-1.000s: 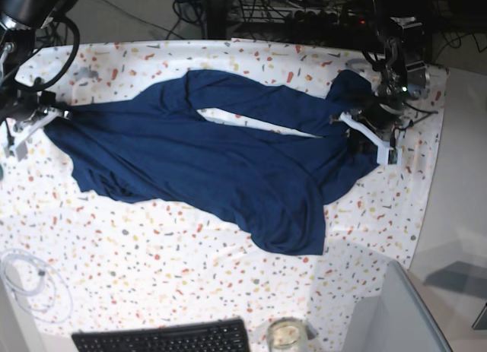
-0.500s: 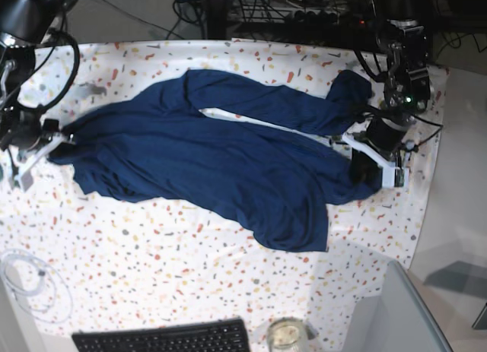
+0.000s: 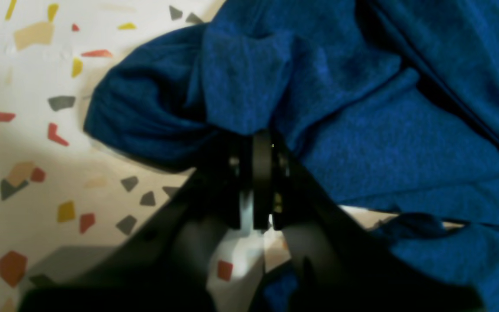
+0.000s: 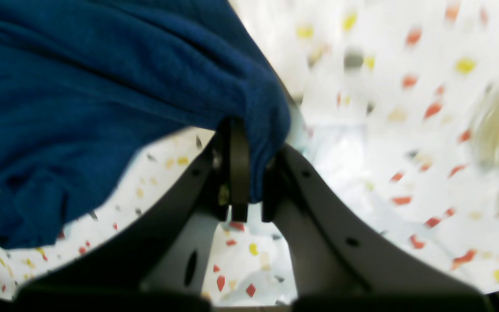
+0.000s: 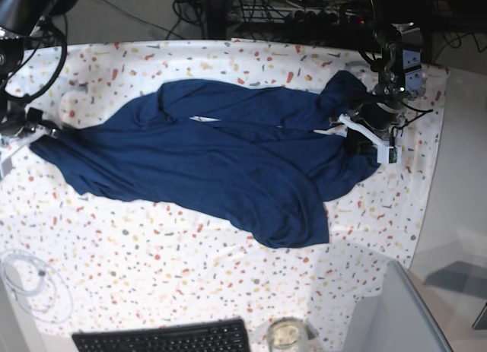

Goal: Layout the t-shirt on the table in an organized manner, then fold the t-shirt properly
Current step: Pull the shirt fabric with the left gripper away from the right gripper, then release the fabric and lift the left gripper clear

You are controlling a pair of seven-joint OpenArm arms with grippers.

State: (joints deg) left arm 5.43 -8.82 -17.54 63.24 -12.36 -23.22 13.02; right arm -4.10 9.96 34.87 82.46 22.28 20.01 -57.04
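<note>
The dark navy t-shirt (image 5: 221,166) lies stretched and rumpled across the speckled table (image 5: 152,245), with folds along its upper half. My left gripper (image 5: 359,143) is at the shirt's right end, shut on a bunched fold of the t-shirt (image 3: 249,86) in the left wrist view, fingertips (image 3: 261,156) pressed together. My right gripper (image 5: 29,129) is at the shirt's left end, near the table's left edge. In the right wrist view it (image 4: 249,143) is shut on an edge of the t-shirt (image 4: 102,86), lifted slightly off the table (image 4: 383,130).
A black keyboard (image 5: 163,338) and a glass jar (image 5: 285,335) sit at the front edge. A coiled white cable (image 5: 27,280) lies front left. A grey box corner (image 5: 396,314) stands front right. The table's right edge (image 5: 430,177) is close to the left gripper.
The left gripper barely moved while holding the shirt. The right gripper moved toward the left edge, pulling the shirt wider. The white gap in the shirt's upper folds narrowed.
</note>
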